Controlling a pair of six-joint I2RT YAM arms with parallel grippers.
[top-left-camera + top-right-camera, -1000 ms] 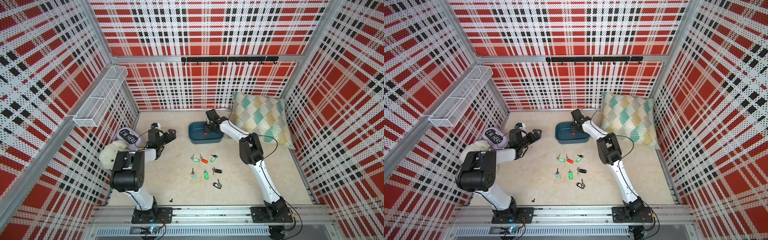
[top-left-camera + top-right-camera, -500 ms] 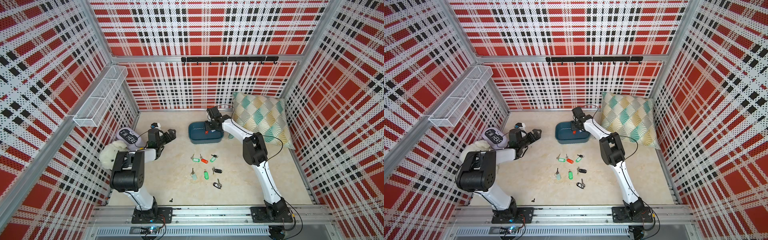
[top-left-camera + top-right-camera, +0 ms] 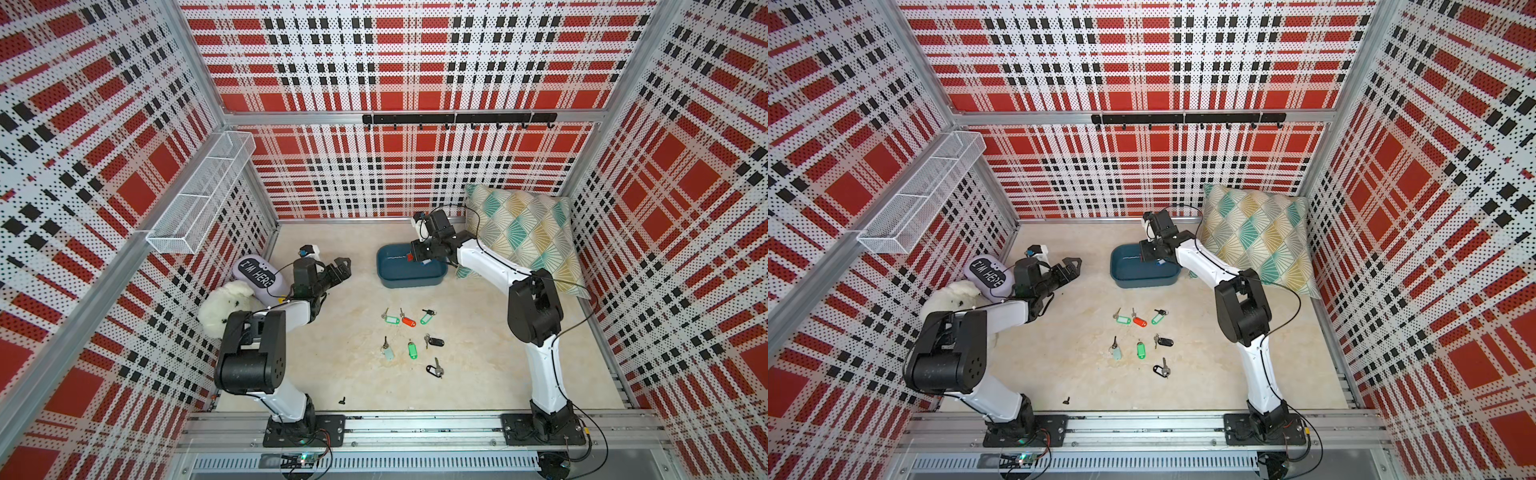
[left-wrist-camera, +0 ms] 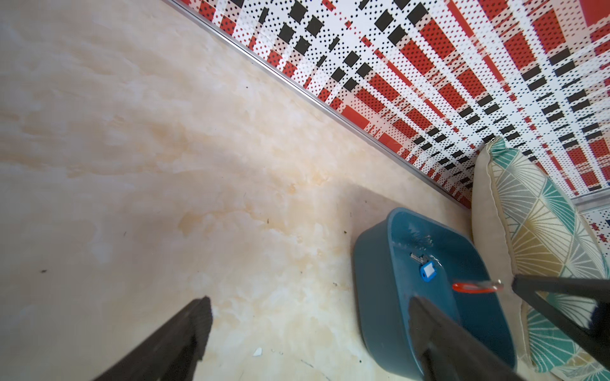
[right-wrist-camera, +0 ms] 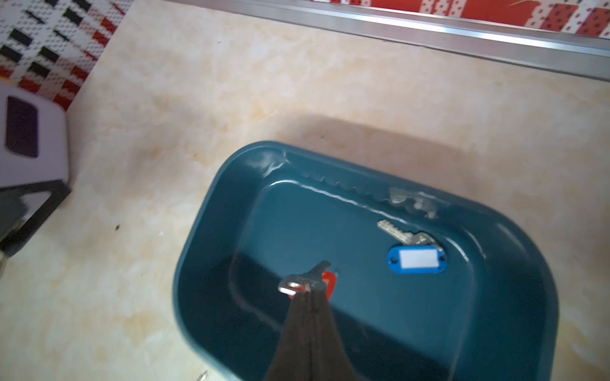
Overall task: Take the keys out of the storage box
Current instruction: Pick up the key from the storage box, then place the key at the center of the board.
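Gripping the ring of a red-tagged silver key (image 5: 325, 287), the right end effector (image 5: 305, 290) is clamped shut over the inside of the shallow dark teal plastic storage box (image 5: 204, 264). The tag dangles under the tips; can't tell if it clears the box floor. The same key (image 4: 475, 287) shows edge-on in the left wrist view.

A blue-tagged silver key with a white label (image 5: 416, 259) lies flat on the box floor, near one long wall and apart from the held one.

In both top views the box (image 3: 411, 282) sits on the beige marbled counter (image 3: 332, 353) at about 12 o'clock from counter centre. Its 3 o'clock end is just beside the teal-and-mustard fan-patterned pillow (image 3: 523, 232).

Seven loose tagged keys (image 3: 412, 350) lie scattered on the counter at 6 o'clock of the box, well apart from it: three green, one red, two black, one pale grey.

The left end effector (image 3: 343, 266) sits at 9 o'clock of the box, near but apart, jaws spread wide with nothing between them.

A lilac "I'M HERE" pouch (image 3: 259, 272) and a white plush toy (image 3: 224, 303) are at the counter's 9 o'clock edge, touching each other. A white wire-mesh basket (image 3: 199, 203) hangs on the 9 o'clock wall, and a black hook rail (image 3: 457, 118) on the 12 o'clock wall. A small black bit (image 3: 341, 401) lies at 6 o'clock, near the arm bases.
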